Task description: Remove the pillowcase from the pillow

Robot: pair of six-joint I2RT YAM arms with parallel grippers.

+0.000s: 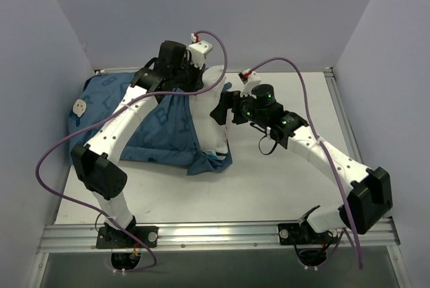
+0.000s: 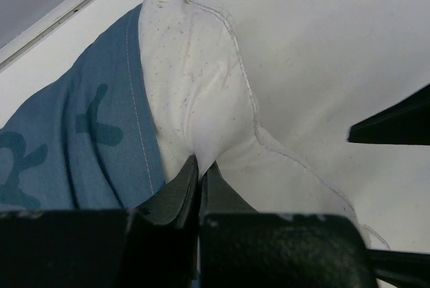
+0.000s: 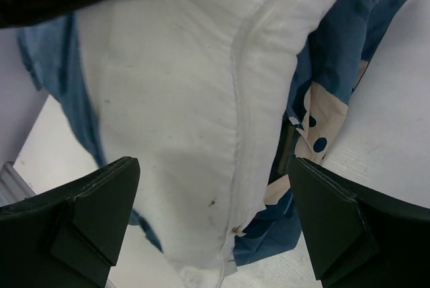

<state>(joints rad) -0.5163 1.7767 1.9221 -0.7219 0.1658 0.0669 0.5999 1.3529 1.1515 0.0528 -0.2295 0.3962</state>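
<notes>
The blue pillowcase (image 1: 144, 130) lies bunched at the left of the table, still round the left part of the white pillow (image 1: 211, 117), whose right end sticks out and is lifted. My left gripper (image 1: 193, 81) is shut on a pinch of the pillow's white fabric near its top seam. The left wrist view shows this pinch at the left gripper (image 2: 200, 167), with the pillow (image 2: 201, 93) right of the pillowcase (image 2: 80, 140). My right gripper (image 1: 223, 108) is open beside the pillow's bare end. In the right wrist view the right gripper (image 3: 215, 224) straddles the pillow (image 3: 181, 100), with the pillowcase (image 3: 332, 46) behind.
The white table (image 1: 282, 180) has bare surface to the right and front of the pillow. Grey walls close in the left, back and right. A metal rail (image 1: 215, 234) runs along the near edge by the arm bases.
</notes>
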